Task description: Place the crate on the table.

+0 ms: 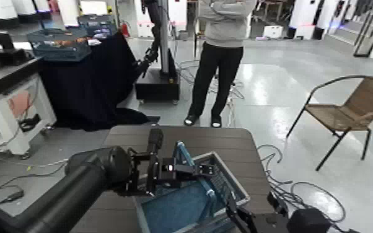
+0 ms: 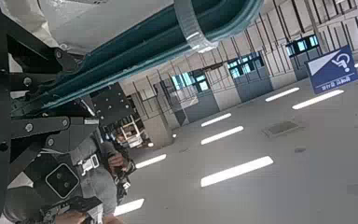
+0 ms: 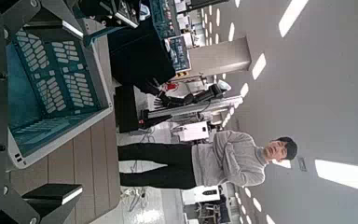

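On the near end of the slatted brown desk (image 1: 238,145) sits the grey-blue lattice crate (image 1: 226,180), blue inside; my left end effector (image 1: 179,168) clamps its teal handle (image 1: 186,156). My right end effector is open.

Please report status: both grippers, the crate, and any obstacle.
Left gripper shut on the crate's teal handle. Right gripper at the crate rim, fingers open. Crate over the table. Person stands beyond the far edge.
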